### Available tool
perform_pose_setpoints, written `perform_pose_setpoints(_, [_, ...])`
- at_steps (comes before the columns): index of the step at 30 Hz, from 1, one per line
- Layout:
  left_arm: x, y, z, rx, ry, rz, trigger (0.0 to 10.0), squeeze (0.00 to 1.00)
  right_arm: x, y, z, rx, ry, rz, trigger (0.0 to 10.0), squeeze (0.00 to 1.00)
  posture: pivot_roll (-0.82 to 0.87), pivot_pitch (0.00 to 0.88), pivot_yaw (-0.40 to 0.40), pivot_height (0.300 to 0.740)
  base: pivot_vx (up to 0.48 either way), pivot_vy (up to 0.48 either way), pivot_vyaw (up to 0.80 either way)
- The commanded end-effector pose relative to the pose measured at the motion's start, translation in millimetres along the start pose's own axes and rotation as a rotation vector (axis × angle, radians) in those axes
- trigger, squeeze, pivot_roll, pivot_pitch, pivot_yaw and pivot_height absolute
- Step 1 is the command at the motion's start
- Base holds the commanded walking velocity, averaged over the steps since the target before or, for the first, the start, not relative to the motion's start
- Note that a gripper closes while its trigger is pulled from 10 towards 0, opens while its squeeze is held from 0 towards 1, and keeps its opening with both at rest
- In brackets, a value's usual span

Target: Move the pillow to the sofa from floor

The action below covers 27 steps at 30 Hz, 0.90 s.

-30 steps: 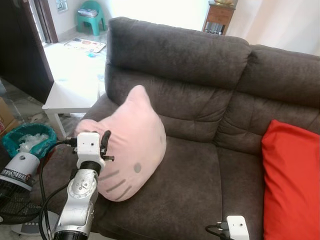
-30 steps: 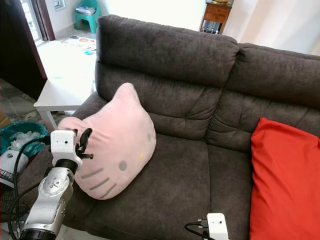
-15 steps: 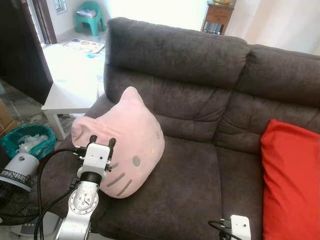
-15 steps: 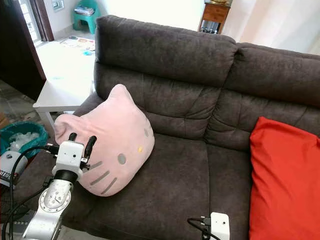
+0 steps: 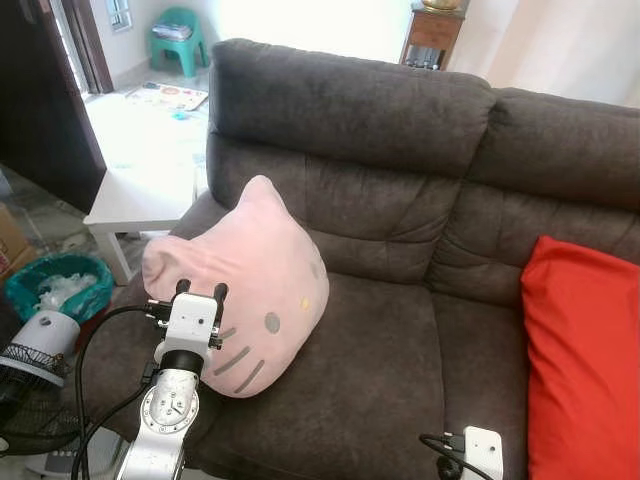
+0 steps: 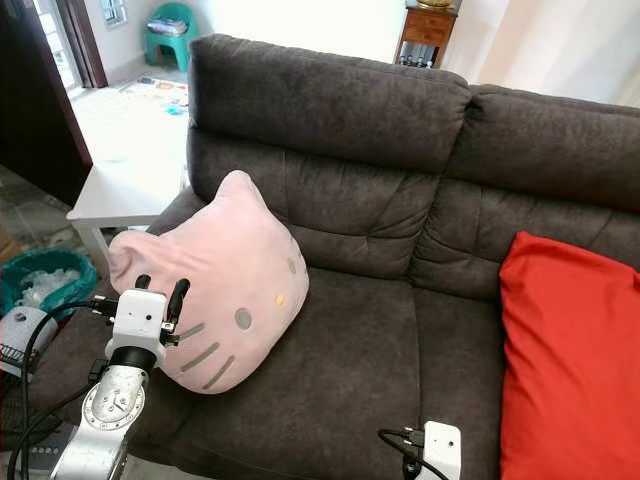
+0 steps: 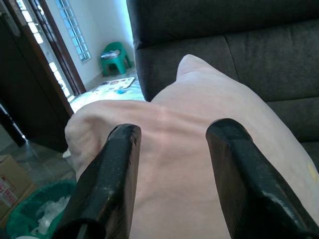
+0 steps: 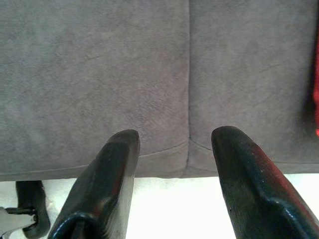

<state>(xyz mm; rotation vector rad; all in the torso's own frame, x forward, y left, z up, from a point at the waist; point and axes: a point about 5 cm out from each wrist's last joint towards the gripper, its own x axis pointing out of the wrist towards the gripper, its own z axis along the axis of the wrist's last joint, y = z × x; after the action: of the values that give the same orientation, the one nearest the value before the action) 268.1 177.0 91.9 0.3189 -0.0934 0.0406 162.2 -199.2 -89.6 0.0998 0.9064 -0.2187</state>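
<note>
Left eye view: the pink plush cat-face pillow [image 5: 255, 280] sits upright on the left seat of the dark grey fabric sofa [image 5: 400, 150], leaning against the armrest and the backrest. The left gripper [image 5: 198, 291] stands at the pillow's lower left edge, fingers parted and pointing up, with nothing between them. A red cushion [image 5: 580, 360] lies on the sofa's right seat, well apart from the pillow. Beside the armrest stand a white low table [image 5: 135, 195], a teal basket of white scraps [image 5: 55, 285] and a standing fan [image 5: 30, 375]. Farther back are a green plastic stool [image 5: 180, 35] and a wooden side cabinet [image 5: 435, 35].

Right eye view: the same scene; the right gripper's white wrist block [image 6: 438, 450] sits low at the sofa's front edge, near the red cushion.

Left wrist view: the two black fingers [image 7: 112, 174] are spread wide and bare, with the pink pillow's surface just beyond them and the sofa backrest behind it.

Right wrist view: the right gripper [image 8: 174, 142] is also wide open and holds nothing; it faces the front of the grey seat cushions, above a pale floor [image 8: 164, 209].
</note>
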Motion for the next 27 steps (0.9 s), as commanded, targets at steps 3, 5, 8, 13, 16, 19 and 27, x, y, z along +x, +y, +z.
perform_pose_setpoints(3, [4.7, -3.1, 3.7, -0.010, -0.025, -0.023, 10.0, 0.00, -0.2, -1.6, 0.5, 0.019, -0.010, -0.009, 10.0, 0.00, 0.17, 0.000, -0.093, 0.740, 0.000, 0.000, 0.00])
perform_pose_setpoints(5, [4.9, -3.2, 3.2, -0.010, -0.024, -0.024, 10.0, 0.00, -0.3, -1.5, 0.3, 0.020, -0.010, -0.009, 10.0, 0.00, 0.17, 0.000, -0.090, 0.740, 0.000, 0.000, 0.00])
perform_pose_setpoints(8, [4.9, -3.2, 2.7, -0.010, -0.023, -0.024, 10.0, 0.00, -0.4, -1.2, 0.2, 0.024, -0.013, -0.009, 10.0, 0.00, 0.17, 0.000, -0.090, 0.740, 0.000, 0.000, 0.00])
perform_pose_setpoints(13, [4.0, -3.3, 2.0, -0.012, -0.024, -0.024, 10.0, 0.00, -0.8, -0.8, -1.0, 0.027, -0.013, -0.005, 10.0, 0.00, 0.17, 0.000, -0.089, 0.740, 0.000, 0.000, 0.00])
perform_pose_setpoints(16, [3.4, -3.1, 1.5, -0.013, -0.025, -0.026, 10.0, 0.00, -1.0, 0.1, -1.8, 0.027, -0.013, 0.002, 10.0, 0.00, 0.17, 0.000, -0.088, 0.740, 0.000, 0.000, 0.00])
perform_pose_setpoints(19, [3.3, -2.7, 1.3, -0.013, -0.025, -0.026, 10.0, 0.00, -1.1, 1.2, -2.7, 0.019, -0.007, 0.008, 10.0, 0.00, 0.17, 0.000, -0.087, 0.740, 0.000, 0.000, 0.00])
perform_pose_setpoints(27, [4.8, -1.4, 0.9, -0.015, -0.021, -0.028, 10.0, 0.00, -1.2, 1.3, -3.1, 0.023, -0.007, 0.006, 10.0, 0.00, 0.17, 0.000, -0.086, 0.740, 0.000, 0.000, 0.00])
